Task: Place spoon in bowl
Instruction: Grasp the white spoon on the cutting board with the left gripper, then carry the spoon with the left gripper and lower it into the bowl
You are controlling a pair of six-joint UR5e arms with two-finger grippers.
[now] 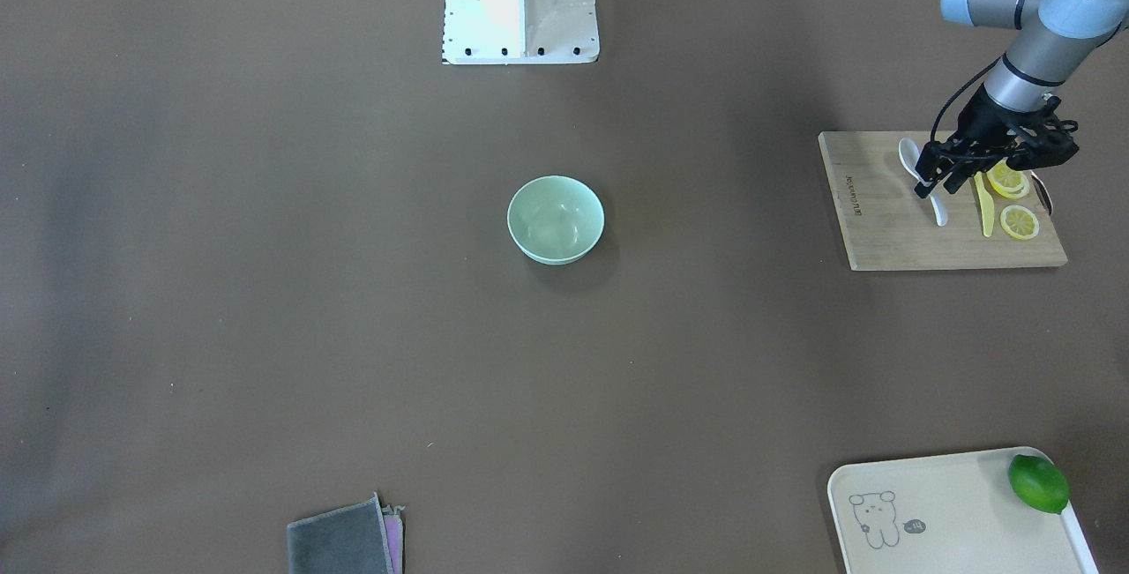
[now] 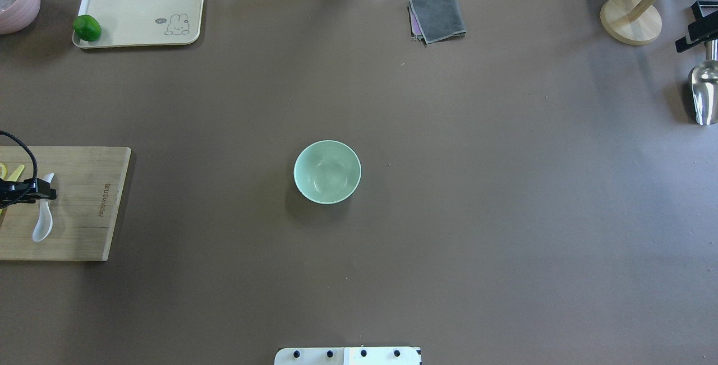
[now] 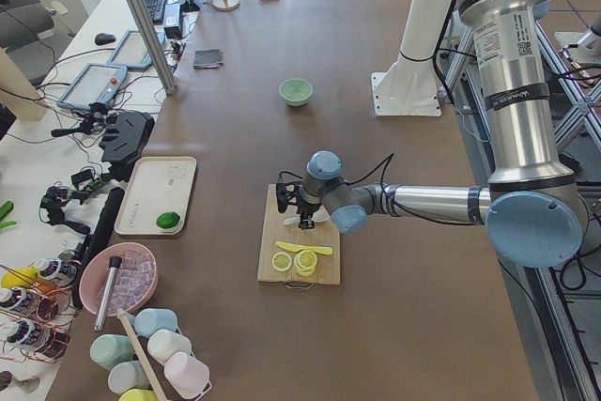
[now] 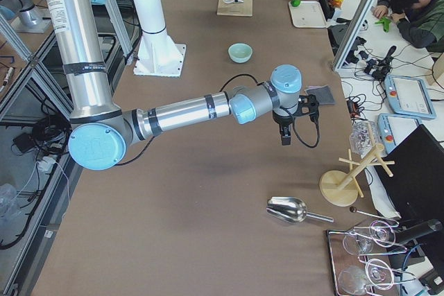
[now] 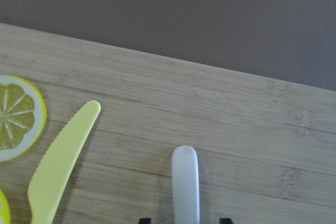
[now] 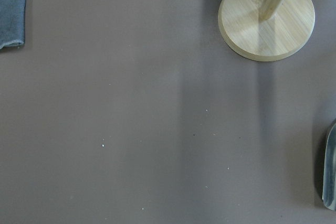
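Observation:
The white spoon (image 1: 908, 155) lies flat on a wooden cutting board (image 1: 882, 239) at the table's end on my left side. My left gripper (image 1: 924, 186) is low over the spoon's handle (image 5: 185, 182). It is open, and a fingertip (image 5: 145, 220) stands on each side of the handle. The spoon's scoop (image 2: 42, 225) lies bare on the board. The mint-green bowl (image 1: 556, 219) stands empty at the table's middle, far from the spoon. My right gripper (image 4: 286, 138) hangs over bare table near a grey cloth; it is open.
A yellow knife (image 1: 984, 204) and lemon slices (image 1: 1020, 222) lie on the board beside the spoon. A cream tray (image 1: 953, 521) holds a lime (image 1: 1038, 483). A folded cloth (image 2: 437, 17), a wooden stand (image 2: 629, 20) and a metal scoop (image 2: 704, 93) lie at the far side.

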